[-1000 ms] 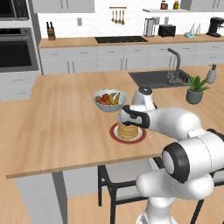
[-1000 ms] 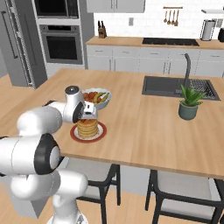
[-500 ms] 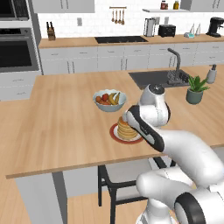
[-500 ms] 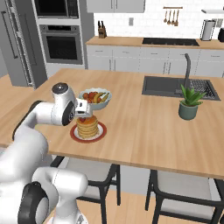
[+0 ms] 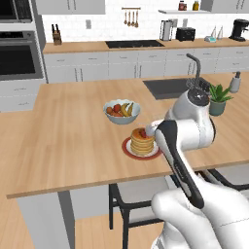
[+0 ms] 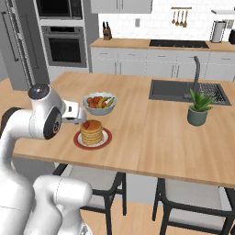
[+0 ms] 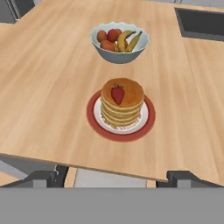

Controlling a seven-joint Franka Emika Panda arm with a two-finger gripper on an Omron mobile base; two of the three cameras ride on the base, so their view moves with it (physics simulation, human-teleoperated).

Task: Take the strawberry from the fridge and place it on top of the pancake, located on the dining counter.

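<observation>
The strawberry (image 7: 117,94) lies on top of the pancake (image 7: 123,104) stack, which sits on its red-rimmed plate (image 7: 93,122) near the front edge of the dining counter (image 7: 43,87). My gripper (image 7: 113,177) is open and holds nothing; its fingertips (image 7: 43,177) hang over the counter's near edge, short of the plate. From the right base view the gripper (image 6: 82,116) hovers just left of the strawberry (image 6: 86,125) and pancake (image 6: 92,132). In the left base view my forearm partly covers the pancake (image 5: 141,142). The grey fridge (image 6: 18,46) stands far left.
A white fruit bowl (image 7: 120,41) stands just behind the plate. The dark sink (image 6: 183,89) with faucet and a potted plant (image 6: 198,110) lie to the right. Black stools (image 6: 105,193) stand under the counter's near edge.
The arm has folded upward and the hand has drawn back from the pancake stack toward the counter's near edge. The strawberry stays on the stack.
</observation>
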